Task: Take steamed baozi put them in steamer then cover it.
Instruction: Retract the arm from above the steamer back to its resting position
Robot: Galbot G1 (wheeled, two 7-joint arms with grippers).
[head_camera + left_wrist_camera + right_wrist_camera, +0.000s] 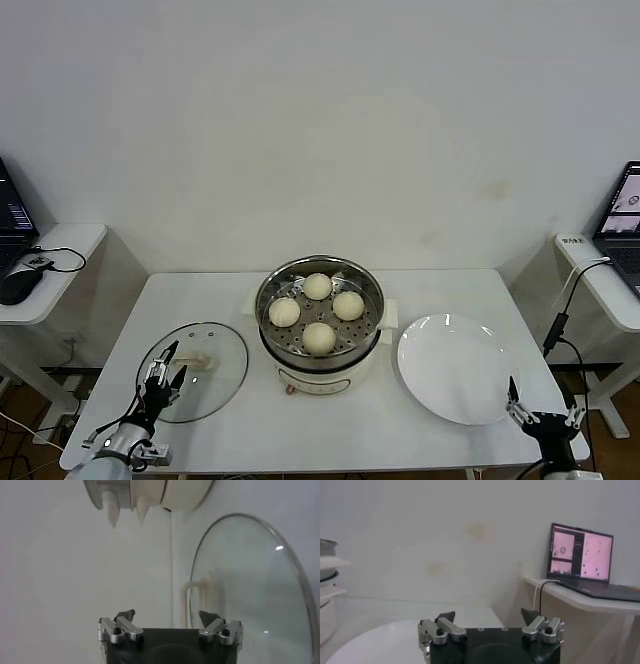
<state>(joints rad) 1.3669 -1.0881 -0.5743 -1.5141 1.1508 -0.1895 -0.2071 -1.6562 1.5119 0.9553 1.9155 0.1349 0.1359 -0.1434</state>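
1. All four buns [318, 312] sit in the steamer [268, 322].
2. The lid [215, 385] lies flat, left of the steamer.
3. The left gripper [166, 366], jaws wide and empty, hangs over the lid, its handle [198, 361] just ahead.
4. The right gripper [539, 418], wide too, waits by the plate [455, 368].

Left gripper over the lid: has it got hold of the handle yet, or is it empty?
Empty. The left gripper is open above the cover, short of its handle. The right gripper is open too, holding nothing.
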